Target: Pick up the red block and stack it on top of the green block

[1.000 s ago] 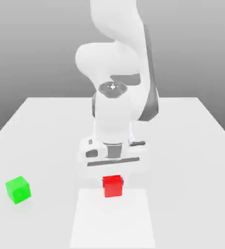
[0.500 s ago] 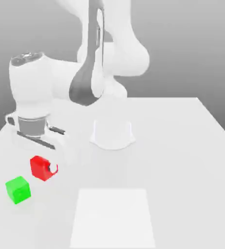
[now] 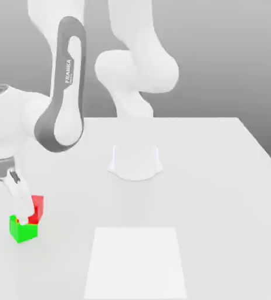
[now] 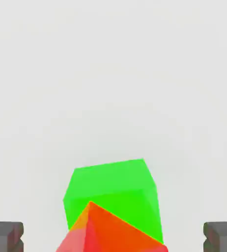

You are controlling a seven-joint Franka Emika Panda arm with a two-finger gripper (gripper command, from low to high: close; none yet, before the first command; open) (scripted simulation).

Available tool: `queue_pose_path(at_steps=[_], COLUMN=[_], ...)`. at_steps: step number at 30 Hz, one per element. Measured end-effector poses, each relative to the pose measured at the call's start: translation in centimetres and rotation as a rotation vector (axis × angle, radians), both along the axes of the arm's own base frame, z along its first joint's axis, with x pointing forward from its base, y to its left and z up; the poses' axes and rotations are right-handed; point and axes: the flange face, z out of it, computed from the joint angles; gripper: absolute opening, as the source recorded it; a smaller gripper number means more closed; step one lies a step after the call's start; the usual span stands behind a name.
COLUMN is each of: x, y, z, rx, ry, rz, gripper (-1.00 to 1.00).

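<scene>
On the arm's dark grey link in the exterior view, the lettering "FRANKA" can be read, with smaller print beside it too fine to make out. The gripper (image 4: 113,237) stands wide open, its fingers apart on either side of the red block (image 4: 108,236) and gripping nothing. The red block is tilted against the green block (image 4: 115,184), at the exterior view's left of the bench (image 3: 208,205).

Our arm has glossy white, rounded shell links (image 3: 152,73), a dark grey elongated panel (image 3: 60,94) lettered FRANKA, and blocky dark grey fingertips (image 4: 5,236).
</scene>
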Motion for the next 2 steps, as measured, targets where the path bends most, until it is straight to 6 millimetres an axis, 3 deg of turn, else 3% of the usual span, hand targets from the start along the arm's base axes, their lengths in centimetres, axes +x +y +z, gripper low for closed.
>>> queue_pose_path(at_steps=[2], x=[-0.1], y=[0.0], z=[2.2], rx=[0.0], ry=[0.001], rz=[-0.003], gripper=[1.0])
